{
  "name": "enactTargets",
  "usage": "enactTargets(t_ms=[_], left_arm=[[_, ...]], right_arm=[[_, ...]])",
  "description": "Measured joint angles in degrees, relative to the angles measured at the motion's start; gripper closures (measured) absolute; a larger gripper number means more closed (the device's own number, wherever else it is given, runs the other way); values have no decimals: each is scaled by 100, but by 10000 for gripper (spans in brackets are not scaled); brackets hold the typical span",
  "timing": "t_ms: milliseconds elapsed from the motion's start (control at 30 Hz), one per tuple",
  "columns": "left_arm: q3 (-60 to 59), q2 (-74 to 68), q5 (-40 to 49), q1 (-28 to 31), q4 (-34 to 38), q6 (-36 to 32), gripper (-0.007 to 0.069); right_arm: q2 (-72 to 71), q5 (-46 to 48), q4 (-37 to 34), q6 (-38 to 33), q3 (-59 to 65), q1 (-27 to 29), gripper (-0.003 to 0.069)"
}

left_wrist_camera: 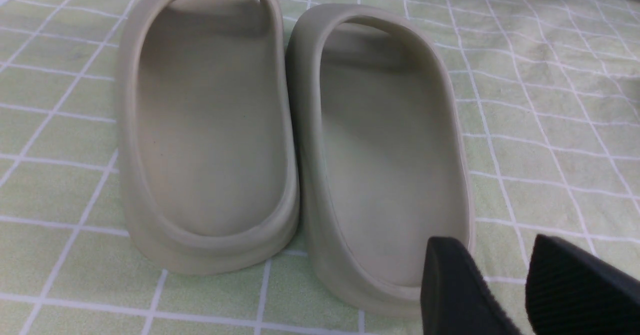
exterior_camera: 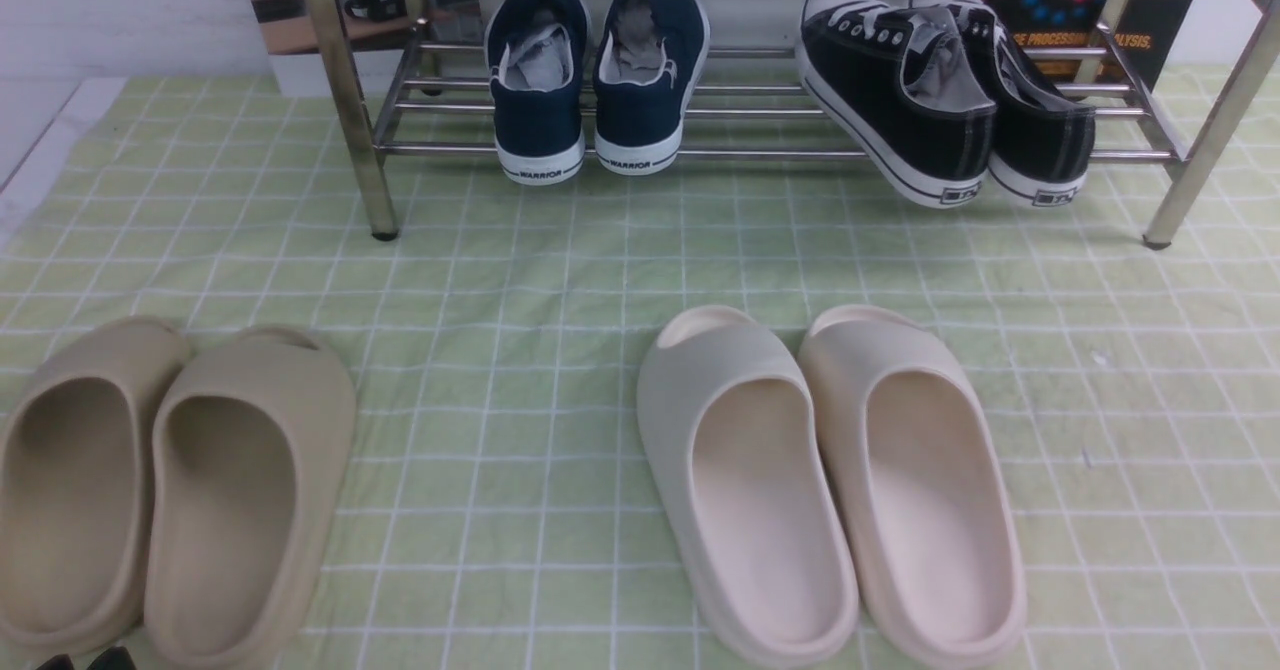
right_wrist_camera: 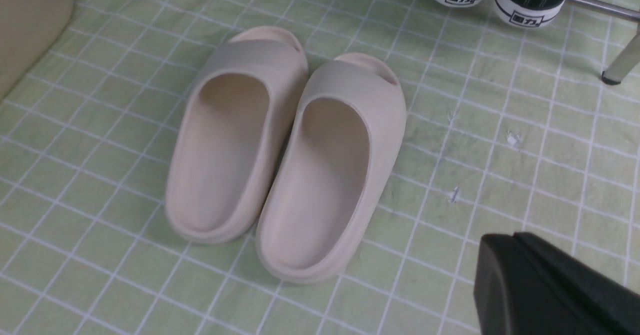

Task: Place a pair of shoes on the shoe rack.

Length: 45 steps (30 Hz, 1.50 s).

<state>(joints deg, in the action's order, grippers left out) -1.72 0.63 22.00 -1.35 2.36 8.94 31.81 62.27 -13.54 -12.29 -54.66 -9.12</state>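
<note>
We see the shoe rack spanning the bench's far side, the pair of shoes resting on its right end. Our left gripper has jaws slightly apart, holding nothing. Our right gripper shows jaws pressed together, empty.

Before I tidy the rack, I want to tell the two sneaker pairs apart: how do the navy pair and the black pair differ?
The navy sneakers sit left of the rack's middle, squarely, heels toward the camera; the black sneakers sit at the right end, angled and leaning. The navy heels read WARRIOR; the black heels carry a small boxed logo and white stitching. Both pairs rest on the shoe rack lower bars and have white soles and grey lining.
</note>
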Motion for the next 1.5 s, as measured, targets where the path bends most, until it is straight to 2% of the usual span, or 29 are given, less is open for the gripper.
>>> enactTargets(t_ms=[200, 333, 500, 600, 633, 667, 700, 733, 800, 900, 1067, 1267, 1500], left_arm=[[0, 0, 0, 0, 0, 0, 387], [0, 0, 0, 0, 0, 0, 387], [0, 0, 0, 0, 0, 0, 387], [0, 0, 0, 0, 0, 0, 387], [0, 0, 0, 0, 0, 0, 387], [0, 0, 0, 0, 0, 0, 387], [0, 0, 0, 0, 0, 0, 386], [0, 0, 0, 0, 0, 0, 386], [0, 0, 0, 0, 0, 0, 386], [0, 0, 0, 0, 0, 0, 386], [0, 0, 0, 0, 0, 0, 386], [0, 0, 4, 0, 0, 0, 386], [0, 0, 4, 0, 0, 0, 386]], right_arm=[[-715, 281, 81, 0, 66, 0, 654], [-905, -34, 178, 0, 148, 0, 656], [-1006, -1691, 448, 31, 1078, 0, 662], [-1337, -3154, 727, 494, 2172, 0, 662], [-1366, -3242, 755, 494, 2247, 0, 662], [-1661, -3983, 1052, 1013, 2915, 66, 662], [-1837, -4315, 1238, 1297, 3279, 149, 662], [-1909, -4435, 1310, 1356, 3420, 170, 662], [-2352, -4856, 1701, 2015, 4202, 524, 662], [-2820, -4950, 2014, 2563, 4937, 930, 662], [-3232, -4669, 2126, 2761, 5604, 1185, 662], [-3237, -4169, 2108, 2491, 5591, 1185, 662], [-3237, -4064, 2066, 2137, 5573, 1218, 662]])
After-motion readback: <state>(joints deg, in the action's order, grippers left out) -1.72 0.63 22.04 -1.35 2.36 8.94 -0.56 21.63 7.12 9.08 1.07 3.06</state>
